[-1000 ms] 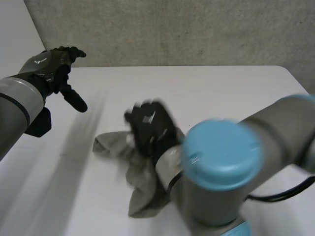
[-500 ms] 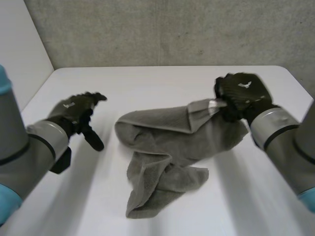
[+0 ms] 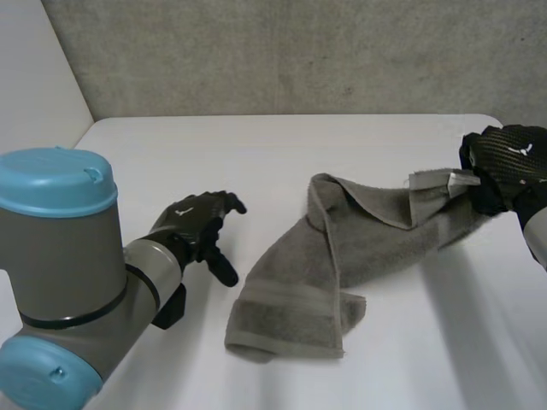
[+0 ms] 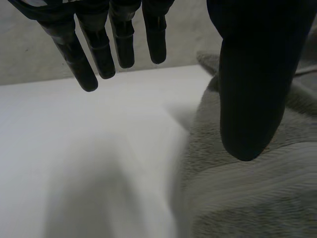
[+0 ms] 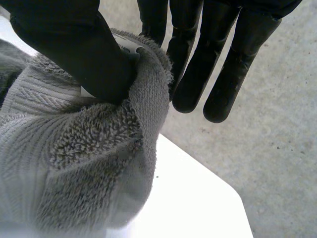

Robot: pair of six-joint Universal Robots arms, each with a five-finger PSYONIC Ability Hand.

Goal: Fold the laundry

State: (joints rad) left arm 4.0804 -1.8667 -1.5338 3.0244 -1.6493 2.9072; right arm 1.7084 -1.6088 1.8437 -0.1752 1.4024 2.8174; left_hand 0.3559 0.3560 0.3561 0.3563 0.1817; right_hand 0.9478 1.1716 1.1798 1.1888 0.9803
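Towel (image 3: 376,243), grey and rumpled, lies stretched across the right half of the white table (image 3: 282,145). One end lies flat near the front edge with its woven band showing, and the other end is lifted off the surface toward the table's right side. The right hand (image 3: 504,171) grips that raised end: in its wrist view the thumb presses a fold of the terry, beside a small white label (image 5: 131,49), against one finger, while the other fingers are straight beyond the cloth. The left hand (image 3: 192,226) sits low over the table just beside the towel's flat end, fingers straight and spread, thumb apart, holding nothing. In its wrist view the thumb hangs above the banded edge, and whether it touches cannot be told.
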